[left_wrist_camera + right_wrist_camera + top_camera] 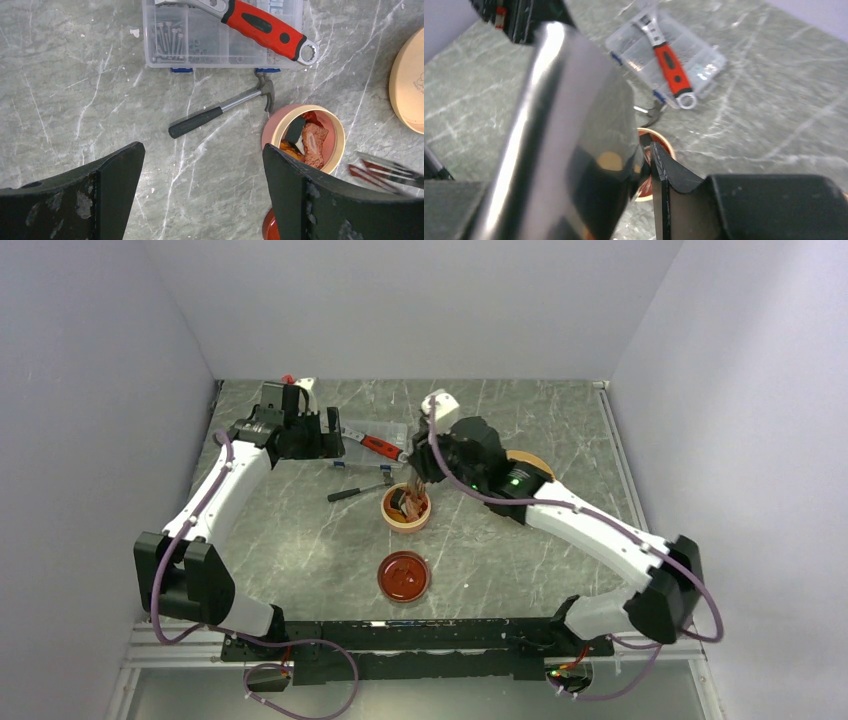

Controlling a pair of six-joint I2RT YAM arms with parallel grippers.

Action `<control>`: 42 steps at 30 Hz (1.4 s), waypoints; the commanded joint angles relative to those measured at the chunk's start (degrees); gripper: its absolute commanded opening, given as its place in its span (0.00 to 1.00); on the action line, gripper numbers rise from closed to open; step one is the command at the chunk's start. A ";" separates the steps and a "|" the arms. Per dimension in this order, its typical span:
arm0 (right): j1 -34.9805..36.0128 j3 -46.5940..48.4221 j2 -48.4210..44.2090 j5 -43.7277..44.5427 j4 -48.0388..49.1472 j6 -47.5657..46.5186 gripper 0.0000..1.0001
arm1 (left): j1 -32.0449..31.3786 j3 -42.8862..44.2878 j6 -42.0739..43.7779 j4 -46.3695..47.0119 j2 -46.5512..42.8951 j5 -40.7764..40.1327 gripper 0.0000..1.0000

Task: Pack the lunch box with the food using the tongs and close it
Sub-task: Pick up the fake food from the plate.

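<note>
While the top view blurs the contents, the left wrist camera shows the food (311, 142) inside the lunch box (336, 131), hammer (220, 112) just beside its rim. Left pincer (202, 147) gapes over open table (75, 75), right pincer (428, 462) clamped on the tongs (574, 130) above the tub.

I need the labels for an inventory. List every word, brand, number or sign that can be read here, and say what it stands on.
No word or number can be read in any view.
dark red lid: a white curved mark, with no letters to make out.
yellow plate: a faint stamped figure near its edge, too faint to read.
red-handled wrench: no print shows on it.
</note>
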 commanded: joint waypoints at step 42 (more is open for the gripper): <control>-28.40 -8.69 -1.59 41.52 -9.57 18.10 0.46 | 0.26 0.16 0.44 1.86 -1.24 0.14 0.94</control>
